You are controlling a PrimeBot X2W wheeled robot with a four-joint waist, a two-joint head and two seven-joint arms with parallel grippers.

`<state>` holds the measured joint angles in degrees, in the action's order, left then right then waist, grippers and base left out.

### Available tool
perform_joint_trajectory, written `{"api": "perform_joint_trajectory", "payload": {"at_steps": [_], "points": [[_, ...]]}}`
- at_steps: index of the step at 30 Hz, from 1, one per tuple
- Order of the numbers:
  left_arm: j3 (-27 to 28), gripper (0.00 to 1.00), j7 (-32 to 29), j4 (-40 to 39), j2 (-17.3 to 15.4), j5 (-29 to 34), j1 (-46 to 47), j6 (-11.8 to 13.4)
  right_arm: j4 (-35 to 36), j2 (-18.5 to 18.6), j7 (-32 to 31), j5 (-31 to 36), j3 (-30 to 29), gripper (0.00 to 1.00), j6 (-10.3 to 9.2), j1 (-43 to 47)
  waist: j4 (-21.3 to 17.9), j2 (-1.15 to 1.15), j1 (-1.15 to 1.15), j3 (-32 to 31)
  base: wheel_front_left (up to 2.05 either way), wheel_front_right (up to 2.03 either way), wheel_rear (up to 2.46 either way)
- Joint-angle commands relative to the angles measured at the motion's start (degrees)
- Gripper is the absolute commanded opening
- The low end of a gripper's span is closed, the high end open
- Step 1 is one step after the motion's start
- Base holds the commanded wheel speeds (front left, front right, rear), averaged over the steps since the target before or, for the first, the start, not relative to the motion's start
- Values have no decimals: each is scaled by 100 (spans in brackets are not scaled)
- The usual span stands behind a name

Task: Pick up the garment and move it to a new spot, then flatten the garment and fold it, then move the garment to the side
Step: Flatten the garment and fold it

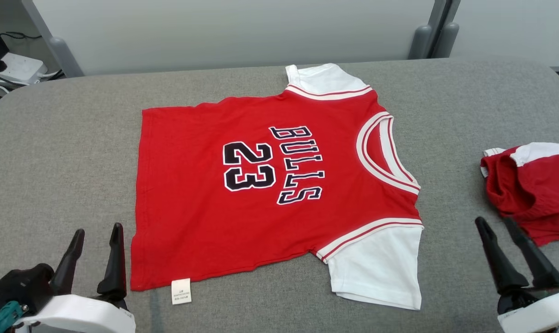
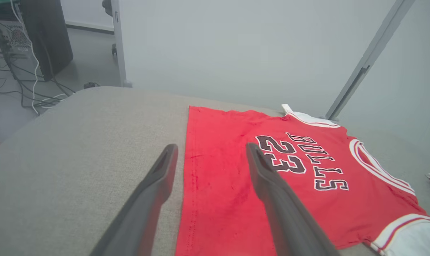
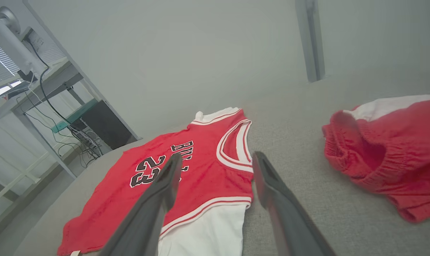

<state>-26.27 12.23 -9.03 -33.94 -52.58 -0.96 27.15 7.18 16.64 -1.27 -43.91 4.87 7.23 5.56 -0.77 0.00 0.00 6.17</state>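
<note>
**Jersey spread flat, both claws standing off empty**

From where I stand, the red jersey (image 1: pixel 261 185) lies face up in the middle of the grey padded surface (image 1: pixel 52 162). It is turned sideways to the robot, with the hem toward its left and the collar (image 1: pixel 386 152) toward its right. The body looks smooth and square, and I'd say the flattening is as good as done and folding is the step to come. One white sleeve (image 1: pixel 381 268) reaches toward the robot's edge of the surface. The other (image 1: pixel 323 76) points away and looks partly tucked or bunched at its end. A small white label (image 1: pixel 181 290) pokes out from under the near hem corner.

The left claw (image 1: pixel 98 229) hovers just off that near hem corner, its fingers spread wide with nothing between them. The right claw (image 1: pixel 494 221) is equally wide and empty. It sits out past the near sleeve, in the gap between the jersey and a crumpled pair of red shorts (image 1: pixel 534 189) lying well to the right.

The placing makes sense to me. With one claw at each end of the near edge, the robot can pinch hem and sleeve together and carry that edge over evenly. The sideways lay puts the long edge within both arms' reach. I'd watch the right claw, since the shorts lie close to it.
</note>
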Motion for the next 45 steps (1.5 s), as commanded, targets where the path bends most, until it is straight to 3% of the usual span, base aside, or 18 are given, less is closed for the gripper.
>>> {"api": "perform_joint_trajectory", "payload": {"at_steps": [1,8,14,23,33,38,45], "points": [[300,100,100,-284,-247,173,261,60,204,50,188,289,-58,100,25,-146,14,0,0,-80,0,0,0],[399,100,196,-517,-464,611,356,62,53,-163,743,2023,-319,100,25,-544,-10,0,0,-422,0,0,0],[722,100,259,-301,-449,624,-143,-105,-266,-359,998,2846,-297,100,25,-403,4,0,0,-732,0,0,0],[1146,100,275,-120,-211,910,-667,-451,-740,-604,1260,3175,-410,100,25,57,76,0,0,-932,0,0,0],[1134,100,276,202,-401,1226,-646,-1108,-958,-599,1350,3211,-340,100,25,218,78,0,0,-941,0,0,0],[1175,100,276,301,-344,1368,-631,-1241,-1017,-592,1361,3207,-314,100,25,226,87,0,0,-931,0,0,0],[1426,100,276,319,-7,1490,-721,-1336,-1069,-636,1377,3208,-273,100,25,238,109,0,0,-940,0,0,0]]}}
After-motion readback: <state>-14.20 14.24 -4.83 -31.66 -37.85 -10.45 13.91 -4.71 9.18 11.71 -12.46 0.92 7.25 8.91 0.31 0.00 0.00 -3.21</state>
